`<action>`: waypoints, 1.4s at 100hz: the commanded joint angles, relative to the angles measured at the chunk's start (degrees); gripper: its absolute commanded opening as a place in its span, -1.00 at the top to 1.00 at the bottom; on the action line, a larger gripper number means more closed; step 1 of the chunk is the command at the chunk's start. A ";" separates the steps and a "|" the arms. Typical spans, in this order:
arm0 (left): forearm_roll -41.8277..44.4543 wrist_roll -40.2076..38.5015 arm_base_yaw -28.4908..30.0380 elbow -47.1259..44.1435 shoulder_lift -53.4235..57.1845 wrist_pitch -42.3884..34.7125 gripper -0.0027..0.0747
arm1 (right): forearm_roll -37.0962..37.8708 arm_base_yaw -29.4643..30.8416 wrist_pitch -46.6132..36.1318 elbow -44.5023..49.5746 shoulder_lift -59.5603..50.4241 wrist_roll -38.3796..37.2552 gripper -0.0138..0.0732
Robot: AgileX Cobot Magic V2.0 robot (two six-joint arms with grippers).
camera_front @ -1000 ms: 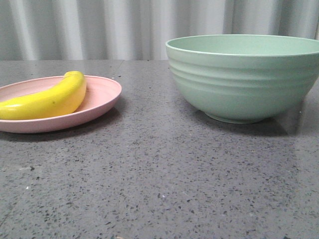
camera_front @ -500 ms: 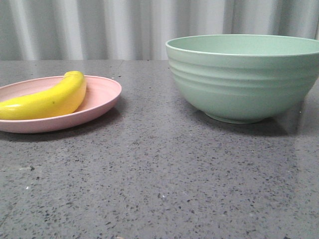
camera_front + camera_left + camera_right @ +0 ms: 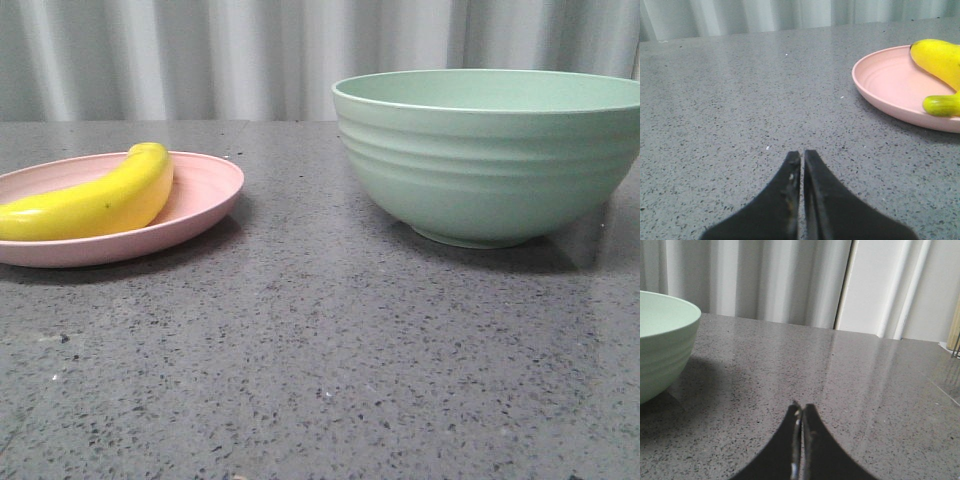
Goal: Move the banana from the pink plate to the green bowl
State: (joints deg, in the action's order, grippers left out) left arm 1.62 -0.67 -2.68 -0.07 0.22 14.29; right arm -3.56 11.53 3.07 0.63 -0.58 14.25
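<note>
Nearest the robot, on its own side of the pink plate [image 3: 205, 205], lies bare speckled grey table [image 3: 320, 380], and no arm reaches into the front view. Short of the plate, the left gripper [image 3: 802, 156] hangs low over that table with its two black fingers pressed together at the tips and nothing between them; the plate's rim sits ahead of it and off to one side. That clenched, empty pose reads as a resting start, so the pick has not begun. The right gripper [image 3: 801, 410] is likewise pinched closed on nothing, low over the table on the bowl's side, away from the plate.

On the plate rests the banana [image 3: 95, 200], lying on its side along the shallow dish, its greenish tip [image 3: 940, 105] near the rim closest to the left gripper in the left wrist view. It lies flat because the low rim only cradles it, leaving its upper surface free for a grasp from above.

Across from the plate, well apart over open table, stands the green bowl [image 3: 490, 160], upright on its small foot; no contents show from this low angle. The left arm, being closer to the plate, seems the likely one to open its fingers and take the banana.

Beyond the plate and bowl hangs a pale pleated curtain [image 3: 200, 60].
</note>
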 commanded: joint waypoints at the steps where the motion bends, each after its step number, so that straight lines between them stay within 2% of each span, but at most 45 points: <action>1: 0.01 -0.06 0.06 -0.52 1.68 -4.96 0.98 | -0.26 0.28 -4.15 1.12 -1.37 -0.14 0.83; 27: 0.01 -0.06 0.06 -0.52 1.68 -8.05 0.98 | -0.61 0.28 -3.07 1.12 -1.37 -0.14 0.83; 43: -2.90 -0.06 0.06 -0.52 1.68 -14.29 0.98 | -7.61 0.28 -1.77 1.12 -1.16 -0.14 0.83; 61: -4.22 -0.48 0.06 1.48 1.68 -14.29 0.98 | -7.91 -0.69 3.03 -2.61 0.48 -0.14 0.83; 90: -6.06 -0.46 0.06 12.79 -4.77 -8.58 0.98 | -10.84 -4.08 10.33 -14.54 13.17 -0.14 0.82; 111: -6.06 -0.46 0.06 18.54 -13.67 -9.53 0.98 | -11.54 -4.08 12.32 -22.53 23.63 -0.14 0.83; 127: -6.06 -0.46 0.06 19.10 -18.16 -13.69 0.97 | -11.63 -4.08 11.08 -23.16 26.17 -0.14 0.83; 134: -6.06 -0.46 0.06 19.10 -19.25 -15.82 0.86 | -13.65 -4.08 10.81 -23.16 26.49 -0.14 0.83; 140: -6.06 -0.46 0.06 19.10 -19.90 -18.21 0.58 | -15.47 -4.08 10.56 -23.16 26.53 -0.14 0.83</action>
State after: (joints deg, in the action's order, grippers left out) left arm -3.94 -0.78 -2.68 16.89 -18.03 4.06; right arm -16.55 7.52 18.56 -20.31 25.21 14.15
